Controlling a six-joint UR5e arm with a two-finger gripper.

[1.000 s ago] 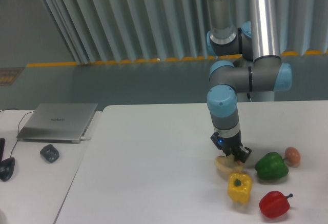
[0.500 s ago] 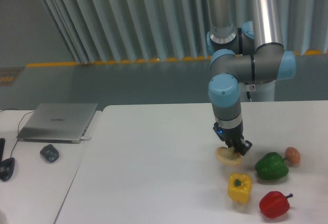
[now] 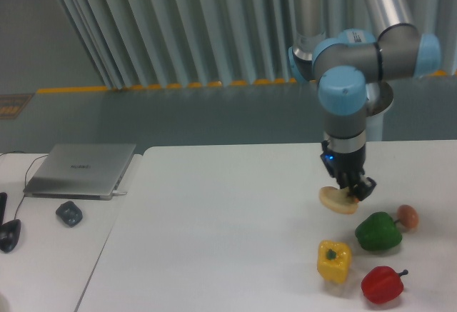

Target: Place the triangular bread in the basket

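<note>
Jaws: closed on the triangular bread (image 3: 337,200), pinching its right-hand end; gripper (image 3: 351,193) pointing down from the wrist.
Bread position: clear of the table (image 3: 214,240), hanging tilted in the air above and left of the green pepper (image 3: 378,231), well above the yellow pepper (image 3: 333,260).
Change over the last second: previously down at table level, just above the yellow pepper; now lifted and carried up and to the right along with the gripper.
Arm posture: wrist swung rightward, elbow joints now higher and further right in the view than a second ago.
Grip quality: judged adequate so far, since the slice has come away with the jaws; hold taken at one end only, so some risk of swinging or slipping in transit.
Other items: green pepper, yellow pepper, red pepper (image 3: 380,284) and small brown egg (image 3: 408,216) unmoved on the right of the table; laptop (image 3: 81,170) and mouse (image 3: 69,213) unmoved on the side desk at left.
Basket: not visible anywhere in the view; location cannot be told.
Task status: pick-up judged complete, transport under way, placement not yet done.
Next requirement: carry to the basket, wherever it lies out of view, then lower and release inside it.
</note>
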